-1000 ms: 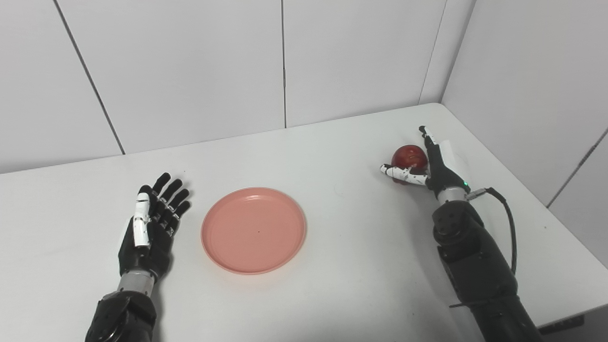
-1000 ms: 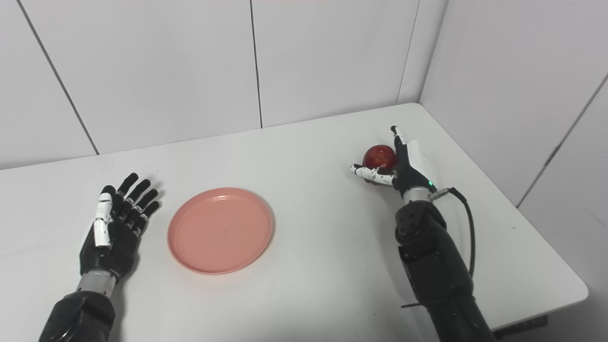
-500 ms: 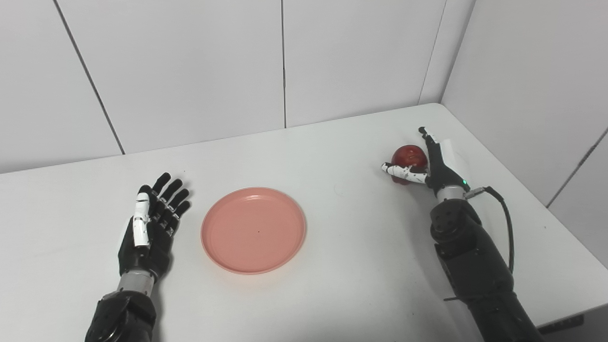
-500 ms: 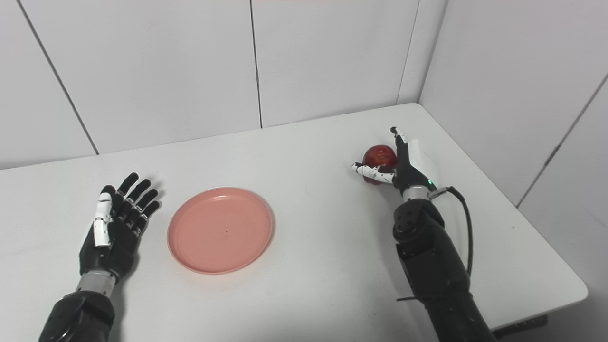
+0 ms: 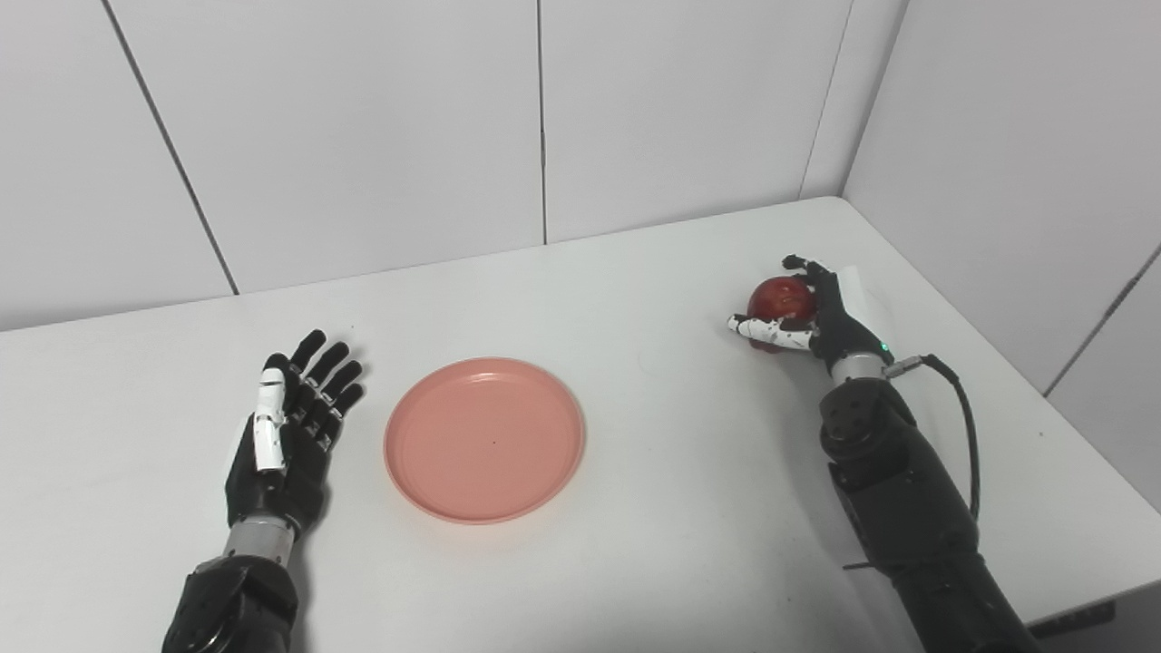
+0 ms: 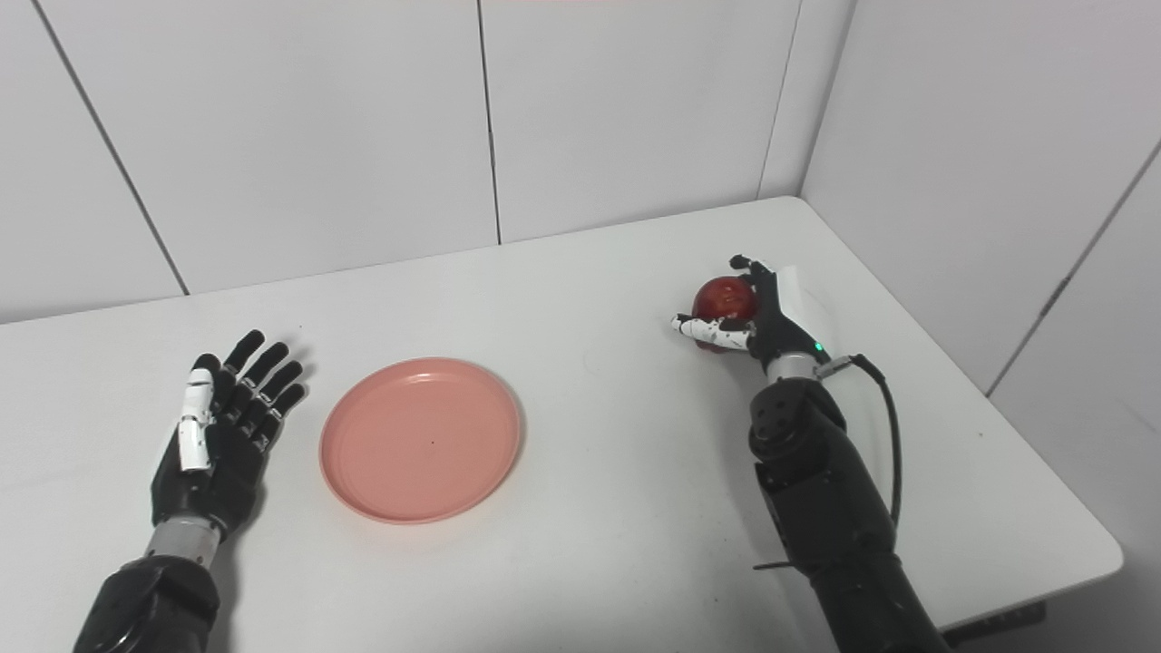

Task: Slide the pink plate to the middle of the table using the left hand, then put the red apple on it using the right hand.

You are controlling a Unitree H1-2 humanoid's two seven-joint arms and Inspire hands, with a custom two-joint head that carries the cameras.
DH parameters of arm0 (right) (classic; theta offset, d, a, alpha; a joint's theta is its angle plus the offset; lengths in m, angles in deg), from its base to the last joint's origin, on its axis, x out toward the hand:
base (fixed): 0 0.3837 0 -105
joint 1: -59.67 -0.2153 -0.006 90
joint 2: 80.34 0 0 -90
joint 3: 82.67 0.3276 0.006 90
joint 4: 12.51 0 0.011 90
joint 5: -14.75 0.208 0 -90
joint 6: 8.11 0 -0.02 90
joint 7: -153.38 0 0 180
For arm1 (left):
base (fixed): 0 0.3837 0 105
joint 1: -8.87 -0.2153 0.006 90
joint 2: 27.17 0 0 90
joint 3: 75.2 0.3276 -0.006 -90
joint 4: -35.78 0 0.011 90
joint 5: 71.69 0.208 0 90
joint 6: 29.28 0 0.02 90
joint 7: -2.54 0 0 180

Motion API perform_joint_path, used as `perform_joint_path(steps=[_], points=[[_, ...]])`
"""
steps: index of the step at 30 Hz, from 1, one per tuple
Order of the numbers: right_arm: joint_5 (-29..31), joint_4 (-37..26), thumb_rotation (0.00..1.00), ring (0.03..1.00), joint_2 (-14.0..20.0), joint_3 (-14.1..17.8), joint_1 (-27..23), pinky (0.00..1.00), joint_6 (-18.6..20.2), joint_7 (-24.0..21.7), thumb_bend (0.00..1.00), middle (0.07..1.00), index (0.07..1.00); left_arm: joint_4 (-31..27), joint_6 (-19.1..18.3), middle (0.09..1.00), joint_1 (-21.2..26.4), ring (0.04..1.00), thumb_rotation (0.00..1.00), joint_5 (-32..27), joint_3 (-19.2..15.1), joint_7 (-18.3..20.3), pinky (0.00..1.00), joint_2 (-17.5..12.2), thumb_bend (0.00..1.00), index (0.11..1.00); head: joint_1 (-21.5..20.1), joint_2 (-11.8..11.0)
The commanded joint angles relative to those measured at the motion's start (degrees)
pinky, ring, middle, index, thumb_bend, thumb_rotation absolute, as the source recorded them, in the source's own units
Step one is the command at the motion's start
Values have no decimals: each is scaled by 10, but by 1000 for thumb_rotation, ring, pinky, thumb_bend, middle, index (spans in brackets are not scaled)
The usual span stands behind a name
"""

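Left eye view: right robot hand (image 5: 821, 313) wraps red apple (image 5: 778, 297), left robot hand (image 5: 288, 426) spread beside pink plate (image 5: 484, 439).

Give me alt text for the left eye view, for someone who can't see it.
The robot's right hand curls around a red apple near the white table's far right. A pink plate sits empty mid-table, with the open left hand resting beside it.

The round pink plate (image 5: 484, 440) looks like smooth, matt plastic. The dark red apple (image 5: 780, 299) has a glossy skin with small highlights. The white tabletop (image 5: 635, 508) is smooth with a faint sheen. Both hands show hard black and white plastic shells, the left hand (image 5: 286, 426) and the right hand (image 5: 821, 313), above bare metal wrist rings.
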Motion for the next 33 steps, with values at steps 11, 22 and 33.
perform_joint_path(steps=[11,22,33], points=[[6,12,203,543,32,-11,-27,488,-55,15,856,592,592,-4,-24,873,-6,864,1000,3,1,-10,901,0,406,862,3,2],[-3,24,134,461,34,-11,-27,384,-83,48,518,512,485,-5,-24,875,-6,866,1000,7,5,-11,897,-2,407,864,4,3],[11,-3,131,485,32,-3,-23,412,-93,58,514,529,487,-5,-22,874,-6,864,1000,6,6,-11,898,0,405,868,8,1]])
